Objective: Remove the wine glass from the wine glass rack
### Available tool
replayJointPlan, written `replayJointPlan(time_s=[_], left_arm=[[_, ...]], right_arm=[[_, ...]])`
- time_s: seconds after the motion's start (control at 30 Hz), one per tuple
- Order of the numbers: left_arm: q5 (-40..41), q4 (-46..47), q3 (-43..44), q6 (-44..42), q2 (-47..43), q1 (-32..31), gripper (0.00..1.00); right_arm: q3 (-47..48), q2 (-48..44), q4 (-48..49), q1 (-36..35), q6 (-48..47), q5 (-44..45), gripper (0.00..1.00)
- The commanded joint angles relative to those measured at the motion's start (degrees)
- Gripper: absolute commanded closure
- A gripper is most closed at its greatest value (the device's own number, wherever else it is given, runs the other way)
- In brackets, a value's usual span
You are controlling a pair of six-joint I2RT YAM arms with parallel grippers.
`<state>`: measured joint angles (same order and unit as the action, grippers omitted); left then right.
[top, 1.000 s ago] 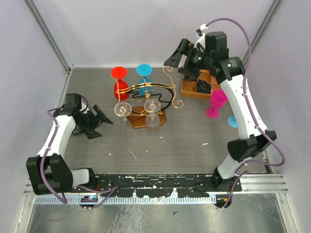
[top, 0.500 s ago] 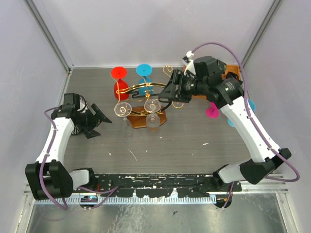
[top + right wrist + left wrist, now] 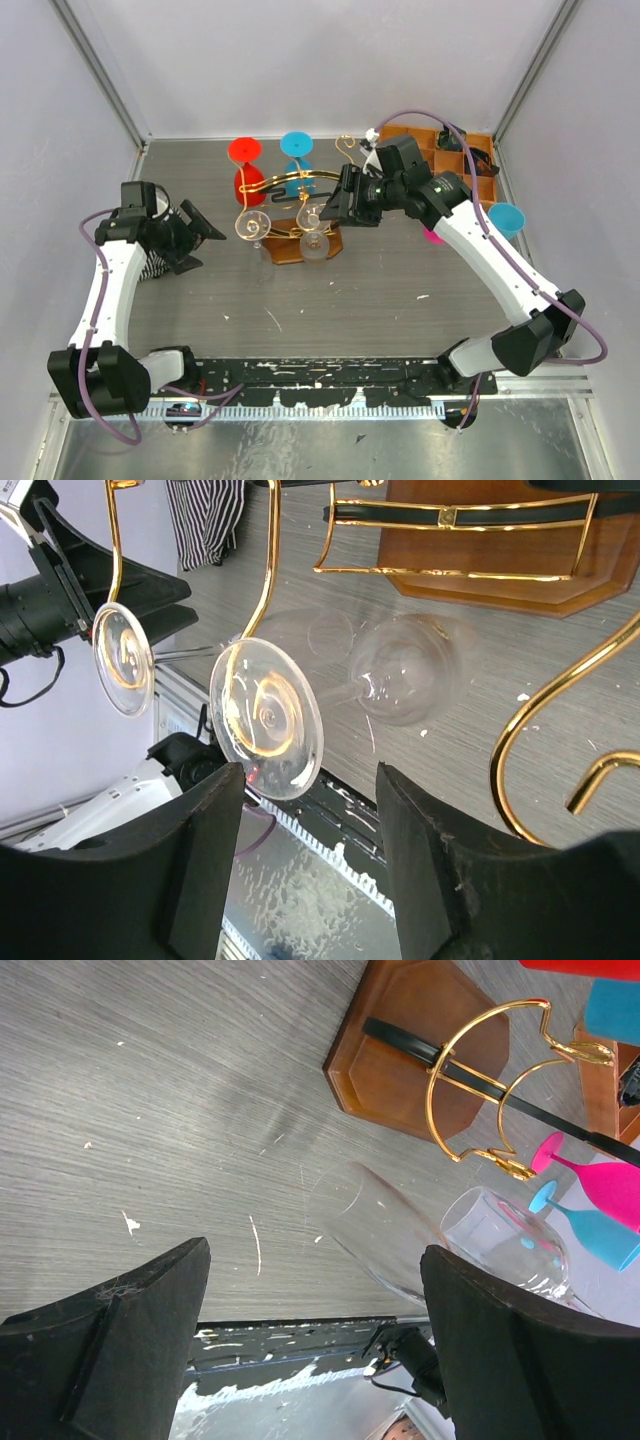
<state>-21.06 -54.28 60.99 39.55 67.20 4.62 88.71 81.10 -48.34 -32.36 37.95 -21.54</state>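
Now right end effector [image 3: 341, 207] nearer the wine glass rack [image 3: 288, 249]

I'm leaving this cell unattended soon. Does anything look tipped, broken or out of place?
Nothing looks broken or spilled. The clear wine glasses hang bowl-down from the wine glass rack. The one stray item is a striped cloth bunched on the table beside the left arm.
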Motion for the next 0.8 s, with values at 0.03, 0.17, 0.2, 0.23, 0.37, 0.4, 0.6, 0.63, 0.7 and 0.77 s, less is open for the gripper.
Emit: replayJointPlan(time_s=[0.03,0.17,0.2,0.23,0.37,0.4,0.6,0.63,0.7,0.77], left_arm=[[-1.0,-1.0,1.1,0.3,-0.7,0.0,0.06],[-1.1,-0.7,0.7,0.2,-0.6,0.0,0.06],[-1.3,-0.6,0.6,0.3,-0.7,0.1,0.07],[-1.3,-0.5,0.6,0.3,-0.6,0.1,0.07],[-1.4,-0.4,0.5,0.2,-0.5,0.1,0.06],[-1.5,-0.3,0.4,0.2,-0.5,0.1,0.07],[-1.7,-0.5,0.0,0.1,-0.6,0.0,0.06],[-1.8,-0.5,0.0,0.1,-0.7,0.0,0.07],[-2.1,-0.6,0.1,0.1,-0.7,0.1,0.07],[-2.2,-0.5,0.2,0.2,-0.6,0.1,0.06]], right_arm=[[-2.1,0.1,8.5,-0.2,2.1,-1.6,0.41],[-2.7,0.4,10.1,-0.2,2.6,-2.2,0.46],[-2.8,0.5,10.4,-0.2,2.6,-2.6,0.47],[-3.0,0.7,10.7,-0.2,2.6,-3.0,0.51],[-4.0,0.5,13.1,-0.2,3.2,-5.3,0.71],[-4.0,0.5,13.2,-0.2,3.3,-5.3,0.77],[-3.4,-1.3,13.1,0.1,3.7,-3.2,0.99],[-3.3,-1.8,13.1,0.4,3.9,-3.1,0.99],[-3.1,-2.6,12.9,1.2,4.2,-3.9,0.99],[-2.9,-3.0,12.4,1.2,4.3,-4.9,0.99]])
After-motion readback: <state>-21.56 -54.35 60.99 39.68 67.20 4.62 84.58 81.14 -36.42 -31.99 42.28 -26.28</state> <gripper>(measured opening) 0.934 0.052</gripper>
